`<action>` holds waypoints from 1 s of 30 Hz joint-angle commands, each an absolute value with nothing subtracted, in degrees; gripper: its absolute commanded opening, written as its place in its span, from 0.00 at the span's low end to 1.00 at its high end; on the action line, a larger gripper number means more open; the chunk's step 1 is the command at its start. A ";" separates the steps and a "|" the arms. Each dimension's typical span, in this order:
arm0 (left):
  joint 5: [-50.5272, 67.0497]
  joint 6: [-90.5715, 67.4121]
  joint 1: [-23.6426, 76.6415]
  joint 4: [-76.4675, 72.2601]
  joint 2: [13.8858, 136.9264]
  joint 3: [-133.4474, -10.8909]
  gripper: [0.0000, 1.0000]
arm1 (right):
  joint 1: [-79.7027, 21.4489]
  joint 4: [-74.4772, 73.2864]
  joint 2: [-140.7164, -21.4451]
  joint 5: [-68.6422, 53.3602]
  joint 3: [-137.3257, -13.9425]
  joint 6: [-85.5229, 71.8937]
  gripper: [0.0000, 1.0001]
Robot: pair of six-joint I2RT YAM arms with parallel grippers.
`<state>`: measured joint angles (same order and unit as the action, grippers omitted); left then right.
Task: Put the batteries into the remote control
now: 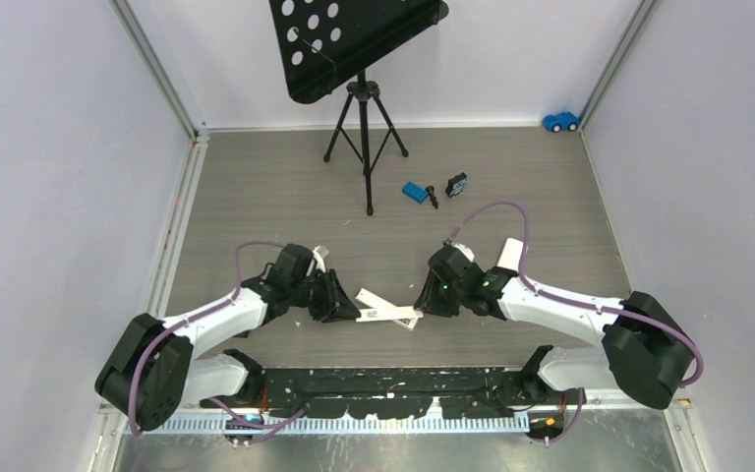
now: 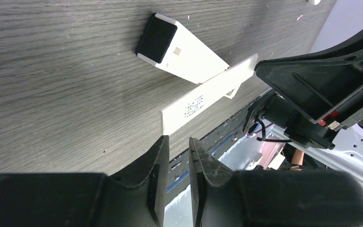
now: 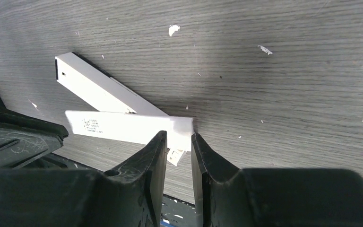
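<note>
1. Hovering low over the desk (image 2: 52, 71), the left fingers (image 2: 157, 163) stand slightly parted with nothing between them, their tips just beside one end of a flat white strip (image 2: 203, 94).
2. The white remote control (image 2: 189, 56) lies on the desk between the arms, with the strip crossing over it.
3. The right fingers (image 3: 153, 161) straddle the strip's other end; I cannot tell whether they pinch it.

You have the white rectangular plastic remote body (image 2: 189, 56) lying flat on the grey wood-grain tabletop (image 2: 52, 71), with its black end face exposed. The white flat plastic cover strip (image 3: 123, 126), printed with small dark text, is detached. It crosses over the body near the end opposite the black face, forming a narrow X.
</note>
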<state>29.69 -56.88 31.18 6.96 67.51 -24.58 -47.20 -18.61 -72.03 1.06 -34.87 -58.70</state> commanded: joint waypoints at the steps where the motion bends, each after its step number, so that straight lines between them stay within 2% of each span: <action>1: 28.93 -56.68 31.46 5.36 68.29 -24.28 0.25 | -47.75 -19.10 -71.73 5.31 -37.40 -58.93 0.30; 5: 27.70 -55.78 31.46 6.15 68.59 -24.02 0.31 | -47.78 -19.29 -72.01 6.00 -37.28 -58.64 0.31; 9: 27.52 -55.38 31.46 5.92 68.86 -23.87 0.46 | -47.78 -19.39 -72.26 6.41 -37.14 -57.89 0.35; 13: 27.59 -55.52 31.46 4.89 69.01 -23.19 0.56 | -47.78 -19.30 -71.36 6.75 -36.74 -57.34 0.40; 21: 30.13 -58.40 31.46 -3.09 72.07 -20.62 0.61 | -47.74 -17.63 -70.66 5.90 -35.76 -55.58 0.51; 30: 31.26 -62.79 31.46 -13.45 74.23 -17.45 0.61 | -47.72 -13.91 -72.85 3.72 -34.35 -55.37 0.52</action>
<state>31.46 -61.12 31.22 -7.66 73.73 -19.22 -47.53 -17.06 -72.05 4.05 -34.30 -56.01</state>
